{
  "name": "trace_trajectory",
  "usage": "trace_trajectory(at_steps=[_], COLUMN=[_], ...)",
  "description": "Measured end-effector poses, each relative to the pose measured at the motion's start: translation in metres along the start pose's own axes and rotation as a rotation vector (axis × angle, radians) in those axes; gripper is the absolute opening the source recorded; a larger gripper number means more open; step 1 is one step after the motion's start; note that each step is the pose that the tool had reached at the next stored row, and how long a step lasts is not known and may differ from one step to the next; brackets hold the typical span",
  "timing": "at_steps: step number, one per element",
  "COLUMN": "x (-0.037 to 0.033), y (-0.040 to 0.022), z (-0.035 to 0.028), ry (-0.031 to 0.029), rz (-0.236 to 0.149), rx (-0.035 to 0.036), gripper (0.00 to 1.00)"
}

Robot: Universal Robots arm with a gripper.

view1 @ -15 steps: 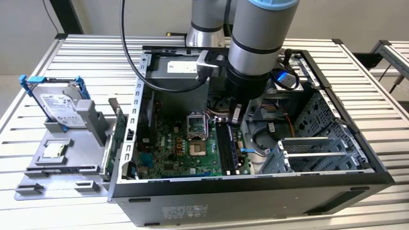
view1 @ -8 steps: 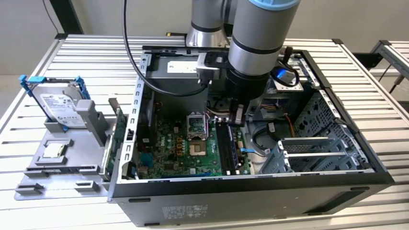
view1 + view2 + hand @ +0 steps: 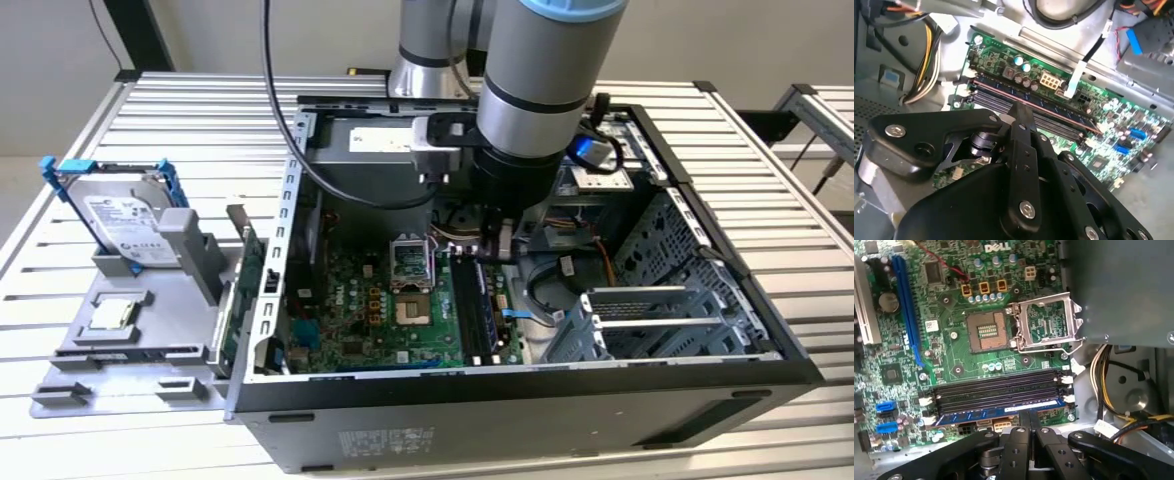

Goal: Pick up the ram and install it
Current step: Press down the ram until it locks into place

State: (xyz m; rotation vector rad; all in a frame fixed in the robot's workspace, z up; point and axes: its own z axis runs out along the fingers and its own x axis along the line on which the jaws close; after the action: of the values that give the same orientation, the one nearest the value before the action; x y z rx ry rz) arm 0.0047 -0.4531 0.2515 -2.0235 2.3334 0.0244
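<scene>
The ram is a dark bluish stick standing in the memory slot farthest from the CPU socket, on the motherboard inside the open computer case. It also shows as a dark strip in the second wrist view. My gripper is shut, its black fingers pressed together, and their tips rest on the ram's upper edge near its middle. They do not clamp its sides. In the exterior view the gripper reaches down into the case above the memory slots.
The empty CPU socket has its metal frame flipped open beside the slots. Yellow and black cables and the grey power supply lie close by. Outside the case, a hard drive in a blue bracket stands on a grey fixture.
</scene>
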Motion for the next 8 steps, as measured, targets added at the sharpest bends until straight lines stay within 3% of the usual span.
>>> trace_trajectory(at_steps=[8], x=[0.0], y=[0.0], z=[0.0], ry=[-0.0034], rz=[-0.112], rx=[0.0001], gripper=[0.0])
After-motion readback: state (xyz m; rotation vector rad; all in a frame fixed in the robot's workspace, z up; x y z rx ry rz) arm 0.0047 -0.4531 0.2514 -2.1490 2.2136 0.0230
